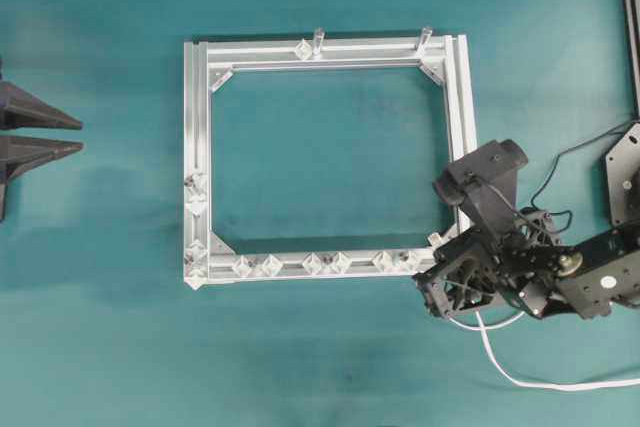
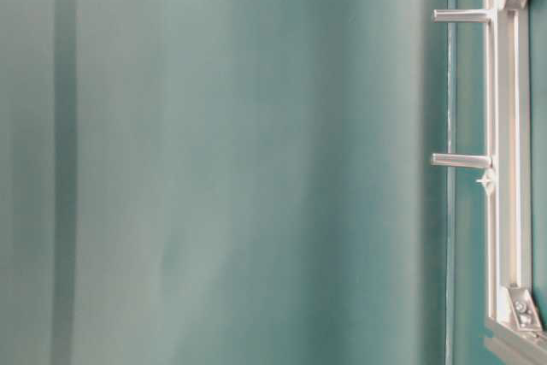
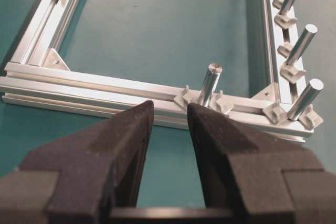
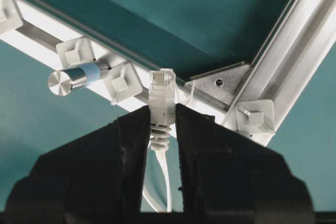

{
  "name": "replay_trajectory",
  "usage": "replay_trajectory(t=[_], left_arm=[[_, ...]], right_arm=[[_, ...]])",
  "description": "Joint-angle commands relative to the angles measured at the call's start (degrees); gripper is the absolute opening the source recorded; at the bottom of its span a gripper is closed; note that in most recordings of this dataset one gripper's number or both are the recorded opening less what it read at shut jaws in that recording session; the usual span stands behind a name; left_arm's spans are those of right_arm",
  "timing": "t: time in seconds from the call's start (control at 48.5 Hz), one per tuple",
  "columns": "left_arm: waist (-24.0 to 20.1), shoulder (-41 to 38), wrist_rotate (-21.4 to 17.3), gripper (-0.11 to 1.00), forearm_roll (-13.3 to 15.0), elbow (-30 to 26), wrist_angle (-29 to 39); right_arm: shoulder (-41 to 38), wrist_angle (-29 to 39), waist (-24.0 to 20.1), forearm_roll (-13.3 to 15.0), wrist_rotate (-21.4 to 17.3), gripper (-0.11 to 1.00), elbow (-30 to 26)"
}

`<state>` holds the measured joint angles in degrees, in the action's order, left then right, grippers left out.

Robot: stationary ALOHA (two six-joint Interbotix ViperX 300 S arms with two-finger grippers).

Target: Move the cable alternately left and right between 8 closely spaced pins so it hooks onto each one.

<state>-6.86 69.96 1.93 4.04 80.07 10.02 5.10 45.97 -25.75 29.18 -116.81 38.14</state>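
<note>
The right gripper [image 4: 163, 116] has its jaws clamped on the cable [image 4: 161, 103] plug beside the frame [image 1: 330, 265] corner; the left gripper [image 3: 169, 129] seems idle, jaws apart.

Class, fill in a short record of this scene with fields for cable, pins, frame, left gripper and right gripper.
cable: white cable, plug end pinched between right fingers
pins: whitish pins paired on the frame rails; none hooked yet
frame: silver frame flat on the green table
left gripper: left gripper open, empty, apart from the frame
right gripper: right gripper shut on plug, at a frame corner
</note>
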Motion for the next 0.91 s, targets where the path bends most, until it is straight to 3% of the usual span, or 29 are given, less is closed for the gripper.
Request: replay_trajectory(t=[0.0,0.206,0.454,0.887], left_arm=[[0.1,-0.4,0.1,0.36,-0.2,-0.7,-0.3],[0.1,-0.4,0.1,0.36,-0.2,-0.7,-0.3],[0.1,-0.4,0.1,0.36,-0.2,-0.7,-0.3],[0.1,-0.4,0.0,0.36,-0.2,-0.6,-0.3]], right_arm=[[0.6,0.2,1.3,0.4,0.0,0.18,-0.4],[0.6,-0.2,5.5,0.5,1.1,0.18,-0.4],[0.6,-1.0,10.2,2.8,2.8,0.18,-0.4],[-1.8,-8.1,16.0,4.0,7.6,0.18,-1.9]])
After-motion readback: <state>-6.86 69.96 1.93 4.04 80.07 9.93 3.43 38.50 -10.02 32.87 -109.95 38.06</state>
